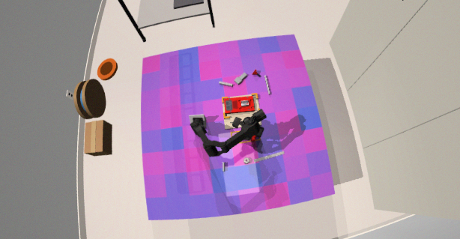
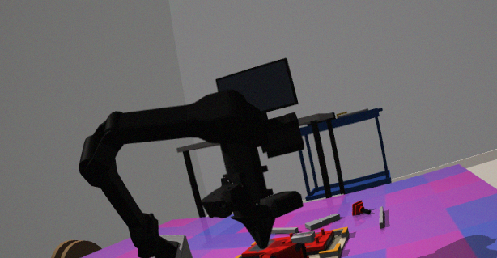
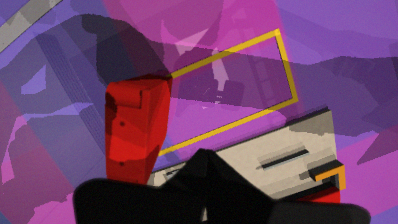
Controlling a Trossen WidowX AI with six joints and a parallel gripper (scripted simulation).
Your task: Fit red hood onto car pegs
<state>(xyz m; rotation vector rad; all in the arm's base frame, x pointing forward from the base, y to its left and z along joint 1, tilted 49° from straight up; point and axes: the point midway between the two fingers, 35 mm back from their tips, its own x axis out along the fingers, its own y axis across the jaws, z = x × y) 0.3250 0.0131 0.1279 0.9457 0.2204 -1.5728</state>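
The red hood (image 3: 122,145) (image 1: 253,138) lies beside the yellow outline, partly hidden by the arm in the top view; small dark holes show on its near face in the wrist view. The red chassis (image 1: 235,109) (image 2: 324,238) sits in the jig, with the grey engine block (image 1: 245,103) (image 2: 303,237) on its deck. My gripper (image 3: 204,155) (image 2: 263,246) points down, its fingertips together and nothing visible between them. In the wrist view the fingertips appear to the right of the hood, over the jig's near edge; their height is hard to tell.
The cream jig board (image 3: 285,151) (image 1: 229,123) has orange corner brackets. A yellow outline (image 3: 288,65) is beside it. A long grey bar (image 1: 270,156) and a grey nut (image 1: 246,160) lie beyond the hood. A small red part (image 1: 255,72) (image 2: 358,208) and grey pieces lie past the chassis.
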